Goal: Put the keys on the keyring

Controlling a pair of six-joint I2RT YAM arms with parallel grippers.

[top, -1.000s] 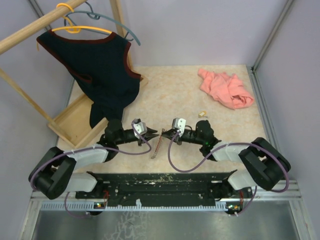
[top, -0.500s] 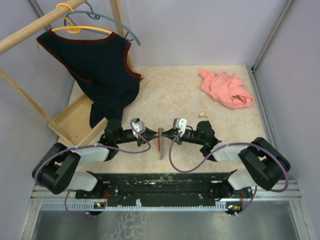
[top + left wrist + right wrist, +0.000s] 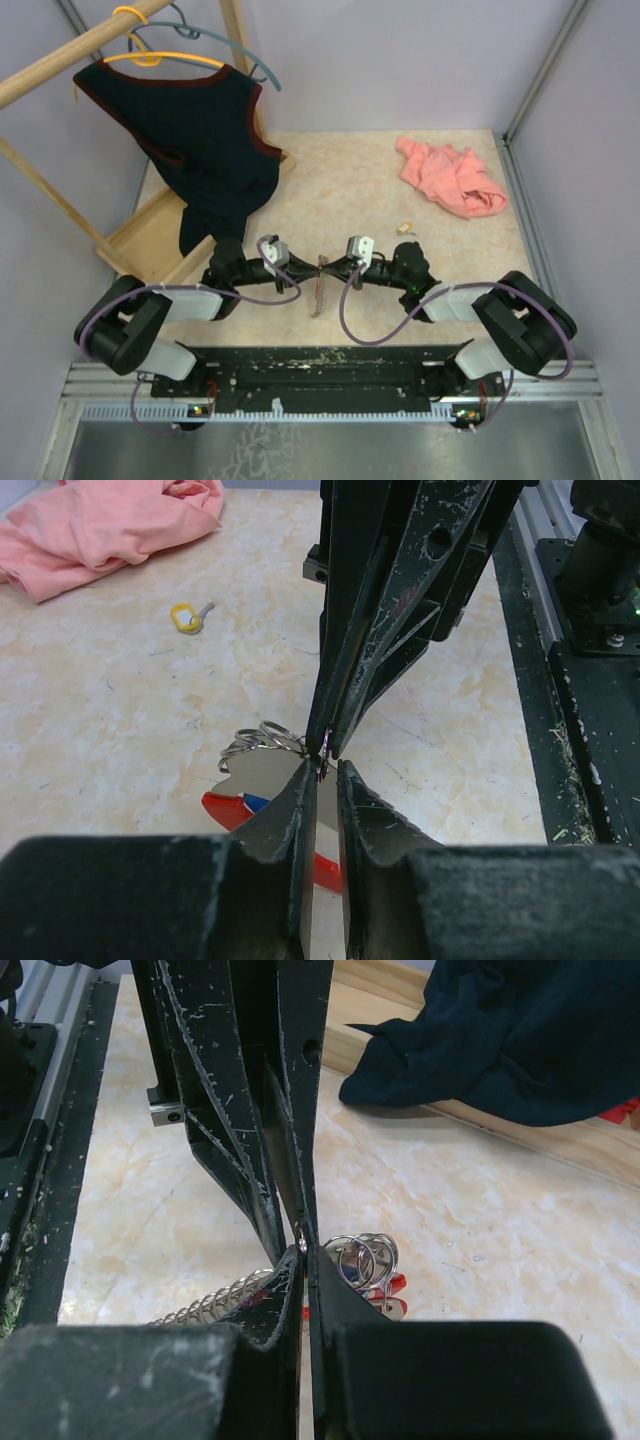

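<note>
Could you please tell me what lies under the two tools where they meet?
The keyring: silver rings, a red tag and a coiled strip show; its middle is hidden by the fingers.

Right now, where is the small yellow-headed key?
Top view: the key lies right of centre on the table, between the pink cloth and the right gripper.

Keyring — shiny, ridged metal

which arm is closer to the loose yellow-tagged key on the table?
Right. The right arm lies just on the near side of the yellow-tagged key; the left arm is beyond the keyring, farther off.
</note>
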